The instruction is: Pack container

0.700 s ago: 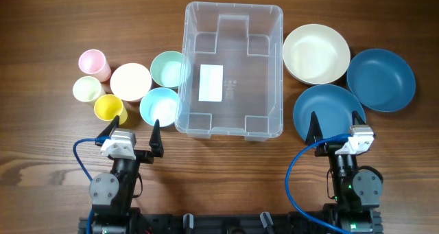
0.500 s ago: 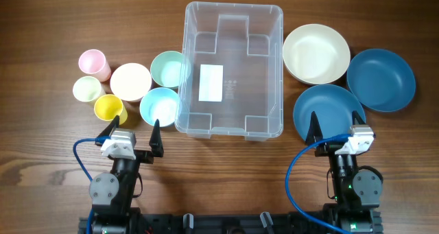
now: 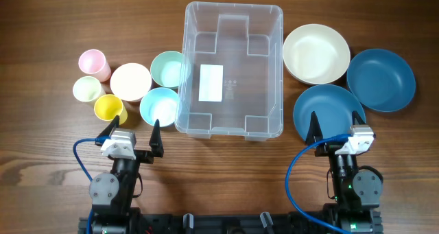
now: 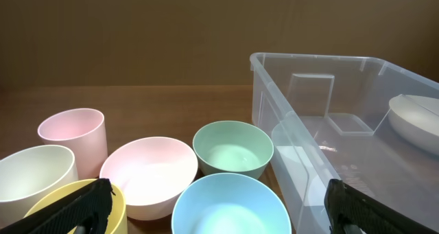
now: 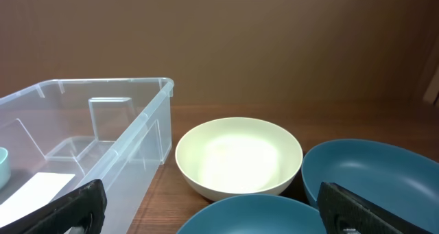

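The clear plastic container (image 3: pixel 232 69) stands empty at the table's middle, a white label on its floor; it also shows in the left wrist view (image 4: pixel 343 124) and right wrist view (image 5: pixel 82 131). My left gripper (image 3: pixel 132 134) is open near the front edge, just short of the light blue bowl (image 3: pixel 159 106) and yellow cup (image 3: pixel 109 108). My right gripper (image 3: pixel 337 127) is open over the near rim of a blue bowl (image 3: pixel 329 109). Neither holds anything.
Left of the container stand a green bowl (image 3: pixel 169 68), pale pink bowl (image 3: pixel 130 81), pink cup (image 3: pixel 93 63) and cream cup (image 3: pixel 87 89). To its right sit a cream bowl (image 3: pixel 315 53) and a second blue bowl (image 3: pixel 381 79).
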